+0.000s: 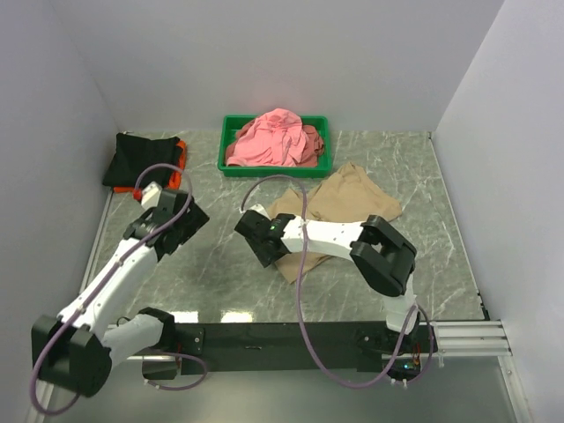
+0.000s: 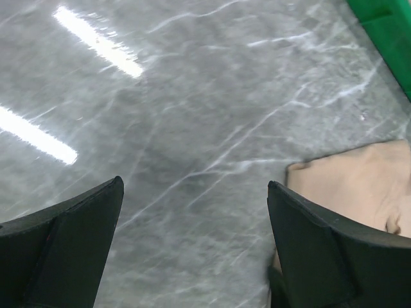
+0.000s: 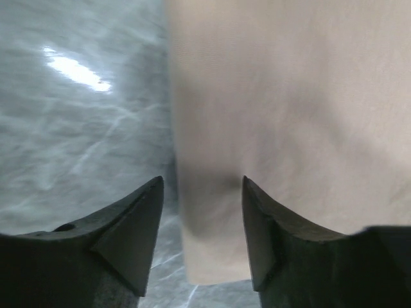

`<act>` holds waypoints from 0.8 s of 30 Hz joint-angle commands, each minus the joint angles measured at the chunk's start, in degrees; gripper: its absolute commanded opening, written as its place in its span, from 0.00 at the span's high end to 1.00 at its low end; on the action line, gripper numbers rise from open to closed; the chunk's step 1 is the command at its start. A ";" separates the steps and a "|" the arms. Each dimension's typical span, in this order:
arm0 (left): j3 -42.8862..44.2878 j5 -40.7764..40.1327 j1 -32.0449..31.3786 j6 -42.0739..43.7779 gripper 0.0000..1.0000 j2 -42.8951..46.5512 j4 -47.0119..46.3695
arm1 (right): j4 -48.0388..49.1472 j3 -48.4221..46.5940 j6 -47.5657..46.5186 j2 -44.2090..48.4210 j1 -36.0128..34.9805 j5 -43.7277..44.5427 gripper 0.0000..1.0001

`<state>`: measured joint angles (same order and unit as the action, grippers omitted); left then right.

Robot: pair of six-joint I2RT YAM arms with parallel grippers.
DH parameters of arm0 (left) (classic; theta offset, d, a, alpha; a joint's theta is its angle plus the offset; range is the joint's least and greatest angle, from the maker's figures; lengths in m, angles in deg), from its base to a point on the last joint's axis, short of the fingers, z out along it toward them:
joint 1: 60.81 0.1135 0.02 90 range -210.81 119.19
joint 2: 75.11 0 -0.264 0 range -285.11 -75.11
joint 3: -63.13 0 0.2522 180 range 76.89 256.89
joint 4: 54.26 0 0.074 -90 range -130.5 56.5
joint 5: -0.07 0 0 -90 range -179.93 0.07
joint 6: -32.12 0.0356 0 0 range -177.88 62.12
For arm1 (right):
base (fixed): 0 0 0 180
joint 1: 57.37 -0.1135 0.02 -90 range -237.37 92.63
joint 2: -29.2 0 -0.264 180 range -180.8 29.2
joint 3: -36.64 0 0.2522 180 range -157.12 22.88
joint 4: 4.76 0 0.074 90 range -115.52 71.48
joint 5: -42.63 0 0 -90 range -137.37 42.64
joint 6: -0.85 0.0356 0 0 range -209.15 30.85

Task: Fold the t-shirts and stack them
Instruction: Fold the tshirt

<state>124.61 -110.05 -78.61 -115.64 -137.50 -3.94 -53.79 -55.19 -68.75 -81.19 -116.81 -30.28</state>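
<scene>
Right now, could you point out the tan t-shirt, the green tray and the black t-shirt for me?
tan t-shirt (image 1: 352,198): top external view, middle of the cloth.
green tray (image 1: 264,170): top external view, near rim.
black t-shirt (image 1: 141,159): top external view, top of the folded cloth.

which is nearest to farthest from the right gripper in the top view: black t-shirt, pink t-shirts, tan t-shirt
From the right gripper:
1. tan t-shirt, right at the gripper, mid-table.
2. pink t-shirts, farther back, piled in the green tray.
3. black t-shirt, back-left corner of the table.
</scene>
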 commanded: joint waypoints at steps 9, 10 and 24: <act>-4.48 -2.12 0.93 -4.12 0.01 7.29 4.66 | -2.35 -4.20 -2.57 -5.54 -1.82 1.55 0.49; -3.96 -2.20 1.01 -4.12 0.01 7.02 4.66 | -2.96 -4.29 -1.95 -6.24 -1.73 2.42 0.57; -1.93 -5.10 1.19 -5.17 0.01 8.16 7.56 | -3.23 -5.96 1.21 1.40 -9.29 -16.81 1.00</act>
<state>120.02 -112.71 -77.76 -119.79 -131.01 2.11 -57.37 -58.55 -69.51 -84.91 -123.04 -36.95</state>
